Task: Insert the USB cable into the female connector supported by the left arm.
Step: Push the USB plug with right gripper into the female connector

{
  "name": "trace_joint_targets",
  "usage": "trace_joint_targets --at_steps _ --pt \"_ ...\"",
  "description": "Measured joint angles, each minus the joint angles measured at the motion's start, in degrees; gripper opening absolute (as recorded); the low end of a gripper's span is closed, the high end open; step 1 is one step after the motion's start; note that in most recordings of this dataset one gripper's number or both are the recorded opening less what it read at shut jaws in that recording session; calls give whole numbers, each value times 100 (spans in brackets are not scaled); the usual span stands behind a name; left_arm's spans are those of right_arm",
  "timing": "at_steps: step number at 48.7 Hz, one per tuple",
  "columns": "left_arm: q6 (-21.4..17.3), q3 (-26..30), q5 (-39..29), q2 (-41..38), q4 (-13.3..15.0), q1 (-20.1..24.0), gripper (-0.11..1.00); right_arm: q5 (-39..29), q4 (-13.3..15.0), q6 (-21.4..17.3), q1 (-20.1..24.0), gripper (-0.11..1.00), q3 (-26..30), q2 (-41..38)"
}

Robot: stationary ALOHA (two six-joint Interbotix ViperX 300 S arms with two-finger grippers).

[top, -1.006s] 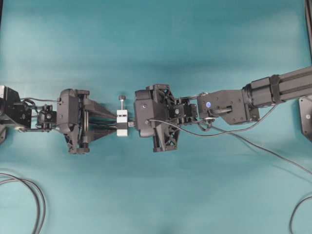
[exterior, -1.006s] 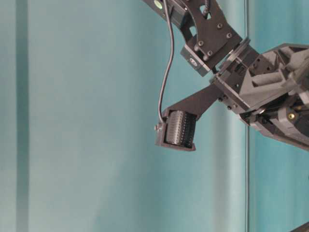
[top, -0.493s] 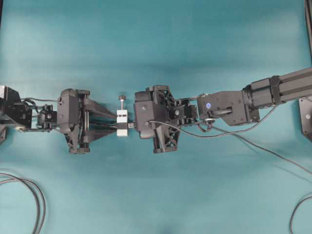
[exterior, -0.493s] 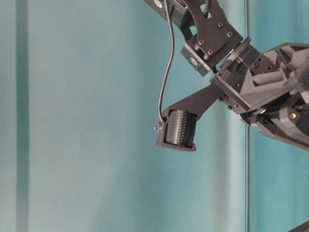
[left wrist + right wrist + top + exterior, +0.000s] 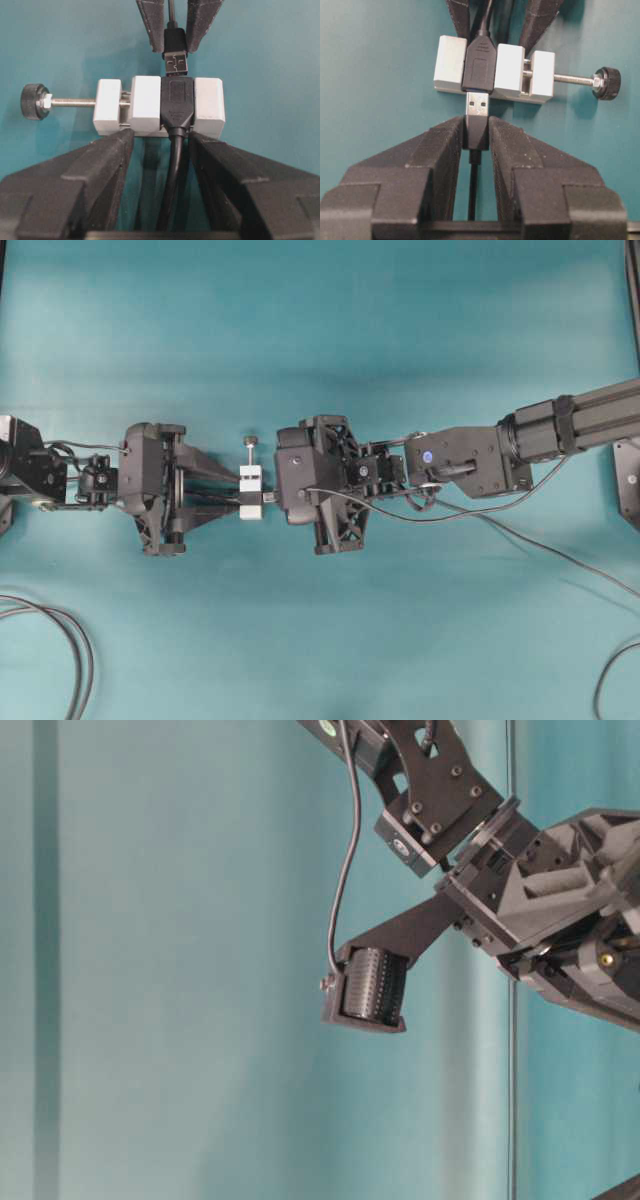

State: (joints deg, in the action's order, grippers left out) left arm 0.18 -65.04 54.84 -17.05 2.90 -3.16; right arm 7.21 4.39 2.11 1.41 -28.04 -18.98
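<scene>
Figure: plug at the mouth of the socket, seen from 3 views.

My right gripper (image 5: 476,131), 2 black foam-padded fingers, is clamped on the black moulded plug of the thin dark grey USB cable (image 5: 476,135). The short metallic tip (image 5: 477,104) projects past the fingertips and meets the opening of the female connector (image 5: 479,67), a small black socket ending a thin dark cable. From the left wrist view the same tip (image 5: 176,63) appears to sit at the socket's edge; how deep it has entered I cannot tell.

My left gripper (image 5: 161,137), with 2 long triangular black fingers spread wide, braces the white rectangular block (image 5: 207,106) that clamps the socket; a threaded screw with a black knurled knob (image 5: 35,101) sticks out sideways. Whether the fingers actually press the block I cannot tell.

In the overhead view both arms meet nose to nose mid-table, block (image 5: 250,493) between them, over the teal table surface (image 5: 320,330).

Handling, as I judge it: the plug is light, rigid and small, the cable limp, so the hold belongs on the moulded plug body, never the cord. The metal tip tolerates little misalignment; a skewed push could pivot the block in its support.
</scene>
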Motion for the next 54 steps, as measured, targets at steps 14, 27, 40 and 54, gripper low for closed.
trace_joint_targets --at_steps 14,27,40,54 --pt "0 9 0 0 0 -9 63 0 0 0 9 21 0 0" --pt "-9 26 -26 0 0 0 63 0 0 -9 9 21 9 -9" --pt "-9 26 -35 0 0 0 63 9 0 0 9 21 35 -79" --pt "-9 35 -35 -9 9 0 63 0 0 9 9 21 105 -88"
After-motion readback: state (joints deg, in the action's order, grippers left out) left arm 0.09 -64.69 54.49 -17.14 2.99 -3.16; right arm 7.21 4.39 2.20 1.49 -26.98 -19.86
